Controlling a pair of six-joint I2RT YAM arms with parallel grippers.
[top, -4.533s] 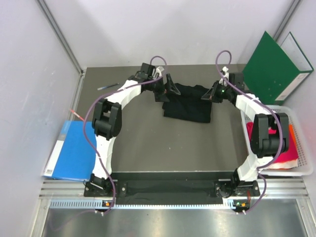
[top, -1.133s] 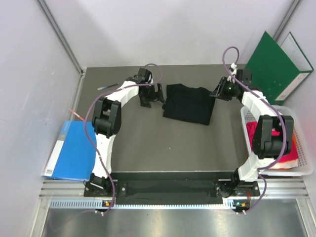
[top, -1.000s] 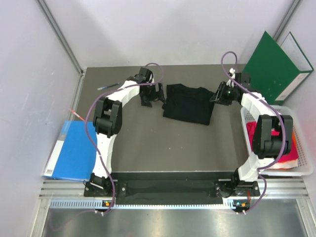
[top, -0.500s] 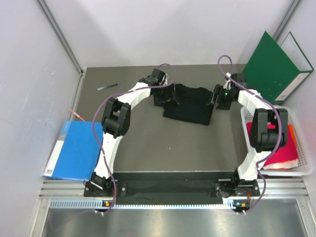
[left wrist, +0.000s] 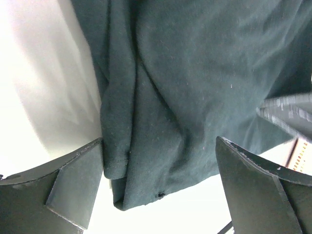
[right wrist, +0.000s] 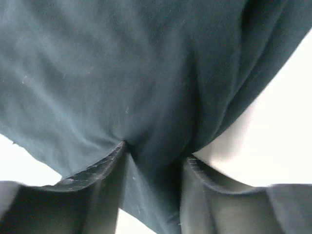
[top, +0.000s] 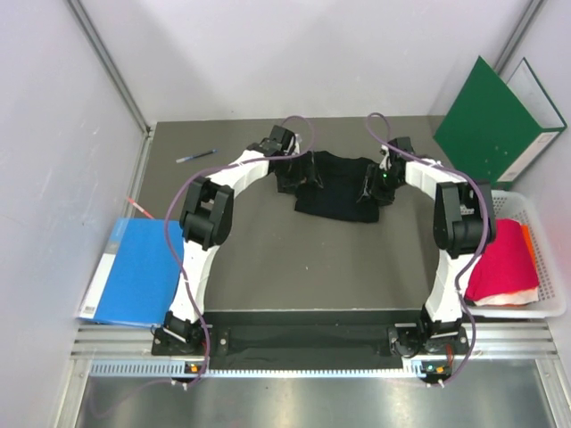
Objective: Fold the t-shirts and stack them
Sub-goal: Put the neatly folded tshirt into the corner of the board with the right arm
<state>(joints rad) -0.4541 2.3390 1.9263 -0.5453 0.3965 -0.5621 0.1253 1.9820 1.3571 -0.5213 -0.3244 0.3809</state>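
The black t-shirt (top: 341, 189) lies folded and rumpled at the back middle of the table. My left gripper (top: 299, 171) is at its left edge. In the left wrist view the left gripper (left wrist: 159, 146) stands open wide, straddling a corner of the black t-shirt (left wrist: 195, 73). My right gripper (top: 375, 183) is at the shirt's right edge. Up close the right gripper (right wrist: 156, 153) is closing on a puckered fold of the black t-shirt (right wrist: 122, 63) between its fingers. The magenta-red t-shirt (top: 501, 259) lies in the basket (top: 558, 299), with strips of orange and white cloth at its edges.
A green folder (top: 489, 116) leans at the back right corner. Off the table's left edge lies a blue folder (top: 134, 272). A pen (top: 194, 158) is at the back left and a red one (top: 138, 206) by the left edge. Walls close in on both sides.
Both arms have come down onto the black t-shirt's left and right edges. The right gripper's fingers are closing on a fold of it. The shirt lies where it did.
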